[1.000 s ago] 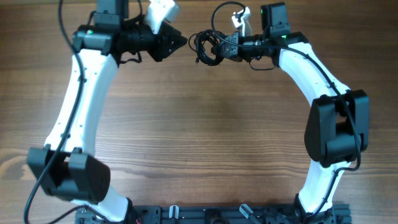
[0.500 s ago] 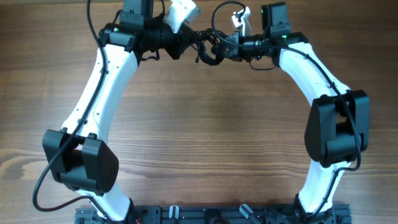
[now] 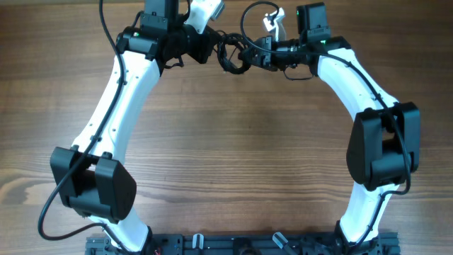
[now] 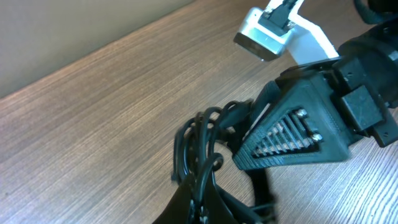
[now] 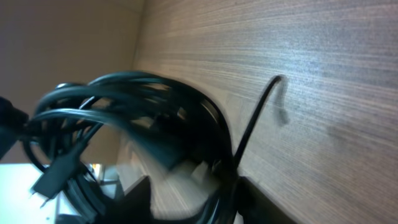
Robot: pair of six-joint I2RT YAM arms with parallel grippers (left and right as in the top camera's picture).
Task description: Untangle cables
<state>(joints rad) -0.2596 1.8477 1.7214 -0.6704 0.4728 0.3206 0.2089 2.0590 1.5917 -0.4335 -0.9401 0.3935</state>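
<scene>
Swung in since earlier, the left gripper [image 3: 211, 47] now pinches the cables [image 3: 232, 57], knotted at 12 o'clock. Whether the right gripper [image 3: 255, 55] is open cannot be told. Cords judged light, limp and snag-prone; take an outer loop.

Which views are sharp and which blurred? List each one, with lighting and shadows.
Overhead: evenly lit, sharp; cables read as a small dark tangle. Left wrist: table grain crisp, cables nearest the lens soft. Right wrist: cable loops smeared by blur; wood sharper; one loose cable end casts a soft shadow.
</scene>
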